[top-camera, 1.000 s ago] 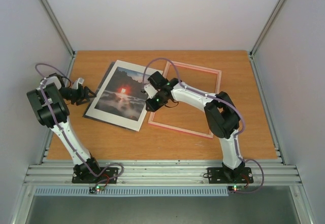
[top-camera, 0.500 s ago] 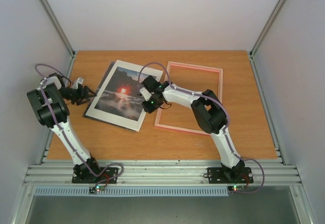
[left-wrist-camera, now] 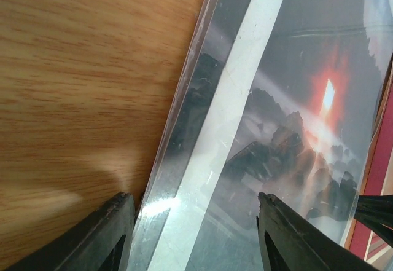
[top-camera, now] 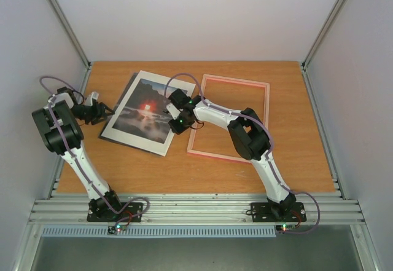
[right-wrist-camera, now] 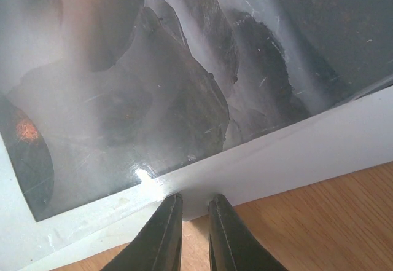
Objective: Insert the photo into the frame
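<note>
My right gripper point(right-wrist-camera: 193, 200) has come off the frame point(top-camera: 236, 79) and is pinched closed at the photo's point(top-camera: 142, 112) frame-side border. The left gripper point(left-wrist-camera: 195, 198) gapes over the far edge. The photo lies beside the frame, uninserted.

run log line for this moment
white-bordered seascape print flat on wooden table, beside thin pink frame | left tool open at its edge | right tool nearly shut at its border

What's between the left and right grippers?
The photo. In the top external view, the left gripper sits at its left edge and the right gripper at its right side.
</note>
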You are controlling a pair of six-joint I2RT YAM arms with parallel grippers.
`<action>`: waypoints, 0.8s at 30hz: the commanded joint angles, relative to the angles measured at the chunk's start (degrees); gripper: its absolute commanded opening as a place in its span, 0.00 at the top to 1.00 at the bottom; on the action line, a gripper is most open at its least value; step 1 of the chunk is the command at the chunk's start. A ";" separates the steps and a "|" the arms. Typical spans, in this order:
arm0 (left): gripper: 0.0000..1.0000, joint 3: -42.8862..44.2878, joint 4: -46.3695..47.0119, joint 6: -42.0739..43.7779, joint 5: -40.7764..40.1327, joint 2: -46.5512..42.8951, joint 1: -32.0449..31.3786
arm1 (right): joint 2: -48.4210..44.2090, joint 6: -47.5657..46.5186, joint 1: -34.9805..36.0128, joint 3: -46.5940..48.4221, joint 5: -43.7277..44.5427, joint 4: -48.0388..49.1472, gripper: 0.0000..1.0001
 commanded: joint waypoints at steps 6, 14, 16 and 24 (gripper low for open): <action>0.47 -0.85 -1.18 -0.99 3.72 -7.41 -1.31 | 3.87 -0.06 1.06 -1.69 1.24 1.39 0.86; 0.54 -0.27 -3.16 0.59 5.49 -7.18 -1.83 | 3.77 0.09 0.91 -2.03 1.22 1.63 0.86; 0.56 0.00 -3.90 0.55 6.76 -6.95 -2.17 | 3.81 0.12 0.94 -2.08 1.21 1.67 0.86; 0.64 -2.06 -2.22 -0.69 5.33 -6.85 -2.98 | 3.57 0.27 0.94 -1.72 0.94 1.52 0.86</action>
